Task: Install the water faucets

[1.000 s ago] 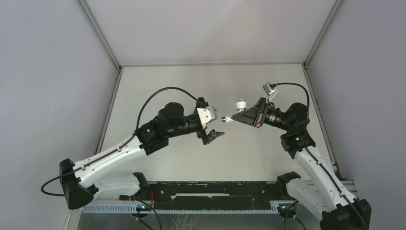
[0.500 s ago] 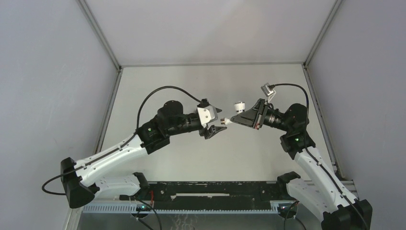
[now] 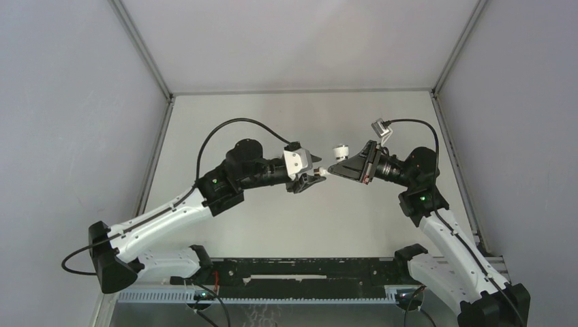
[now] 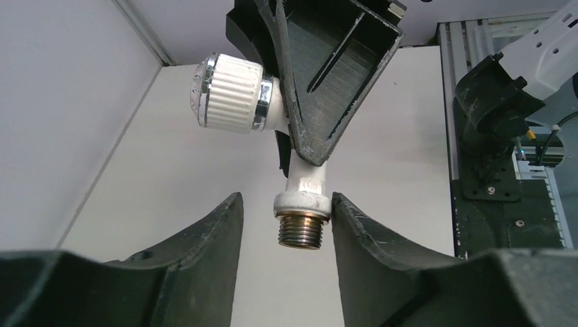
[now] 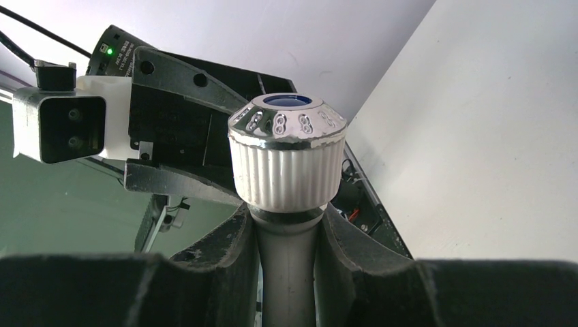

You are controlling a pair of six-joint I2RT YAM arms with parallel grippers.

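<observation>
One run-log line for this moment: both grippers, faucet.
right gripper: shut on white faucet | left gripper: open, jaws flanking brass threaded end | part: midair

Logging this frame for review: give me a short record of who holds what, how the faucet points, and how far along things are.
Right hand: shut on the white faucet, gripping its stem next to the ribbed knob
Left hand: jaws open, flanking the white collar above the brass thread; a gap shows on one side
Faucet orientation: threaded end points toward the left hand
Arms: meeting over mid-table, hands tip to tip
Task stage: faucet not yet installed on anything visible
</observation>
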